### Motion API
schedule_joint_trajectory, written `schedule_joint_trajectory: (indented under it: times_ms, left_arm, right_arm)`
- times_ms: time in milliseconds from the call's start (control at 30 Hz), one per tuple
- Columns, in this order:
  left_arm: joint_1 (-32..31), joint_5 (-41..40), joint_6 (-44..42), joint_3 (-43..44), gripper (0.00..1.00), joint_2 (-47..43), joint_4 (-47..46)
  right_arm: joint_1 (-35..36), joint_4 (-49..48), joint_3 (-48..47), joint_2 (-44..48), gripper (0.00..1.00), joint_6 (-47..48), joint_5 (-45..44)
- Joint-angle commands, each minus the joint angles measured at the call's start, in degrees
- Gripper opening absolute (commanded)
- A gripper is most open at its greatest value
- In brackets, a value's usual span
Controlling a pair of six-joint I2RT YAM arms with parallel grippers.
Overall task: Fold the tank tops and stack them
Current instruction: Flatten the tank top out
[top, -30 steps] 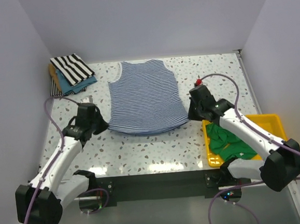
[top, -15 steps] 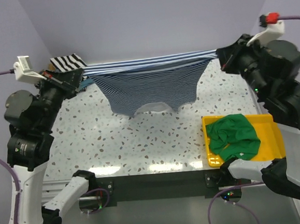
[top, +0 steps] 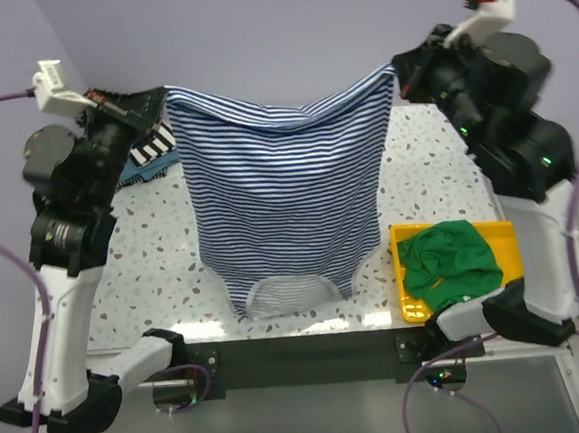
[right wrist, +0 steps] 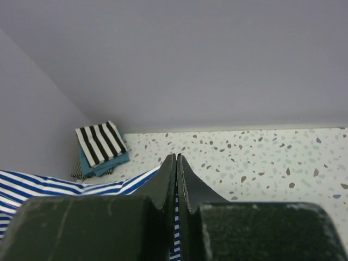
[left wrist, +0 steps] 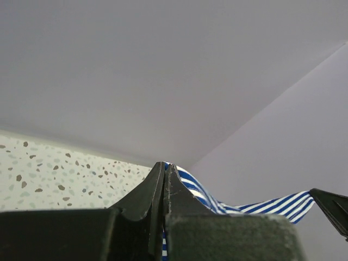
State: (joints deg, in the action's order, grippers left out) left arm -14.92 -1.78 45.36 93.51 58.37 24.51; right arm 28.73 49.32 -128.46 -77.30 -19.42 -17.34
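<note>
The blue-and-white striped tank top [top: 283, 202] hangs in the air, stretched between both grippers, hem up and neckline down near the table's front edge. My left gripper [top: 163, 98] is shut on its upper left corner; the cloth shows at the fingertips in the left wrist view [left wrist: 187, 182]. My right gripper [top: 395, 71] is shut on the upper right corner; stripes show between the jaws in the right wrist view [right wrist: 175, 228]. The green tank top [top: 452, 264] lies crumpled in the yellow tray [top: 517, 244]. A folded stack topped by the black-and-white striped top [right wrist: 100, 142] sits at the far left.
The speckled table [top: 153, 267] is enclosed by grey walls at the back and sides. The yellow tray stands at the front right beside the right arm's base. The folded stack [top: 154, 152] is partly hidden behind the left arm.
Both grippers have lifted the striped top off the table and raised it high. It now hangs full length instead of being stretched horizontally half a second ago.
</note>
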Motion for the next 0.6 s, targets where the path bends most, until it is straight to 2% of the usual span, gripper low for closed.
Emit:
schedule_joint_trajectory:
  times_ms: [0,100,133,167,233,267,300,367,467,533,567]
  left_arm:
    - [0.94,-0.07,-0.10,-1.41,0.00,9.29,-8.06]
    - [3.57,3.97,-0.02,1.83,0.00,17.81,-14.04]
    - [4.45,6.85,0.42,3.41,0.00,20.27,-16.14]
    - [5.85,8.36,0.95,6.39,0.00,24.64,-17.47]
    - [7.44,12.48,1.30,11.05,0.00,28.97,-19.32]
    - [7.88,13.20,1.31,16.82,0.00,32.82,-18.80]
    - [8.32,13.90,1.22,19.92,0.00,34.60,-18.02]
    - [10.07,16.45,1.31,26.59,0.00,37.50,-17.57]
    - [12.71,18.39,0.78,31.62,0.00,38.31,-16.34]
    - [14.47,19.27,0.60,30.77,0.00,37.18,-15.81]
    - [14.91,19.53,1.04,26.41,0.00,34.91,-16.42]
  right_arm:
    - [-1.48,-5.89,0.77,-10.48,0.00,2.46,3.62]
    - [-3.94,-7.48,-6.77,-21.20,0.00,2.19,10.30]
    - [-5.95,-7.57,-12.63,-23.93,0.00,1.85,12.57]
    - [-6.75,-7.05,-16.34,-29.96,0.00,0.28,15.47]
    - [-9.30,-6.69,-27.04,-34.91,0.00,-1.75,18.73]
    - [-10.00,-8.26,-28.67,-36.07,0.00,-3.41,20.92]
    - [-11.05,-10.02,-28.68,-35.65,0.00,-4.04,21.21]
    - [-12.20,-17.28,-21.95,-32.67,0.00,-5.53,22.17]
    - [-14.84,-17.78,-19.54,-29.23,0.00,-7.29,23.31]
    - [-15.46,-16.11,-20.16,-28.62,0.00,-7.39,24.02]
    - [-15.63,-14.97,-19.11,-27.92,0.00,-7.39,24.11]
